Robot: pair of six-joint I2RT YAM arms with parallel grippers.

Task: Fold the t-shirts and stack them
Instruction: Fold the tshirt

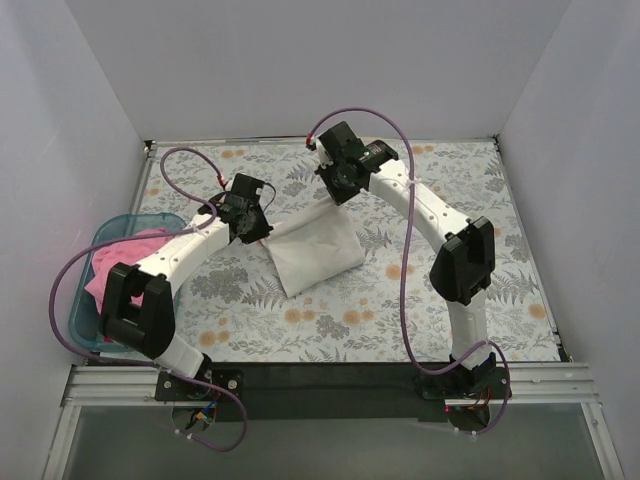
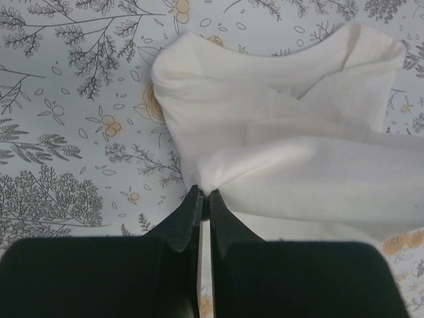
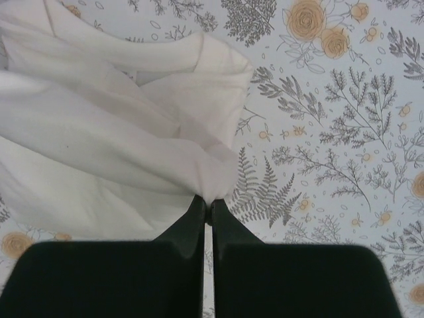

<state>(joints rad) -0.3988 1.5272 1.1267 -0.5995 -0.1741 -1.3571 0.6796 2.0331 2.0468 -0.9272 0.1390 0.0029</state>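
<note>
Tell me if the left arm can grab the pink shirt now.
Probably not yet: the left gripper is shut on the white t-shirt. The pink t-shirt lies in the basket beside that arm.

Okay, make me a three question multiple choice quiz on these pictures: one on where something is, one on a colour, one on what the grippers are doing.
1. Where is the pink t-shirt?
A. in the teal basket at the table's left edge
B. under the right arm
C. spread along the far edge

2. What colour is the t-shirt between the two arms?
A. pink
B. white
C. teal

3. How are the left gripper and right gripper?
A. both open above the cloth
B. only the left shut
C. both shut on cloth

Answers:
1 A: pink cloth fills the basket in the top view.
2 B: the white t-shirt lies partly folded there.
3 C: each wrist view shows closed fingers pinching the white t-shirt.
</note>
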